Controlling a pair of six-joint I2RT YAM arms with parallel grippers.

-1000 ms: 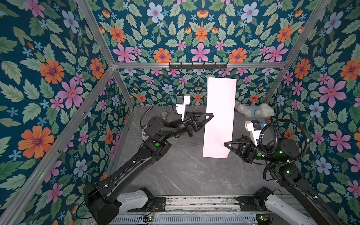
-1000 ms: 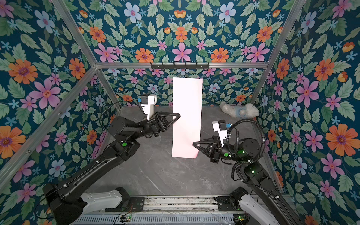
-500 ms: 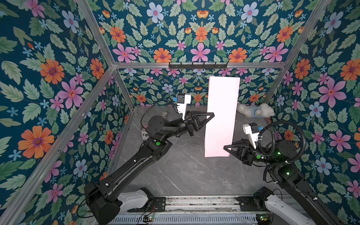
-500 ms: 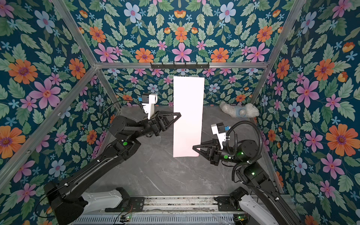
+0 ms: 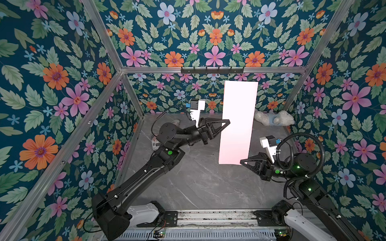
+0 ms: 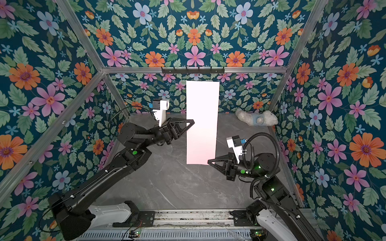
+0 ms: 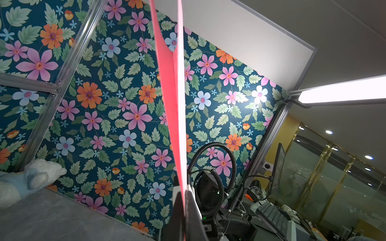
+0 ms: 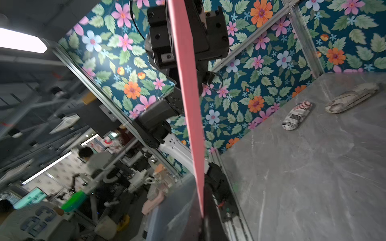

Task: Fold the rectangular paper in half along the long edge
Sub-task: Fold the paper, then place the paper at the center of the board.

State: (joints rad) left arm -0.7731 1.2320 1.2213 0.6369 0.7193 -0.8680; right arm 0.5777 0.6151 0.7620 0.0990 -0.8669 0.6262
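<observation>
The rectangular paper (image 5: 238,125) (image 6: 201,123) is a narrow light-pink strip held up in the air above the grey table (image 5: 198,183), upright and facing the top cameras. My left gripper (image 5: 228,121) (image 6: 193,121) is shut on its left long edge, about halfway along. My right gripper (image 5: 241,161) (image 6: 208,161) is shut on its lower right corner. In the left wrist view the paper (image 7: 173,104) runs edge-on out of the shut gripper (image 7: 184,200). The right wrist view shows the same edge-on paper (image 8: 188,83) pinched in the gripper (image 8: 202,210).
A white and blue plush toy (image 5: 273,119) (image 6: 257,119) lies at the back right corner. A crushed can (image 8: 296,117) and a pale shoe-like object (image 8: 353,97) lie at the back left, under the left arm. Floral walls close three sides; a black hook rail (image 5: 212,70) crosses the back.
The paper's top has swung slightly to the right. My right gripper has shifted a little lower, to the sheet's lower right corner, and pinched tight on it. The left grip is unchanged.
</observation>
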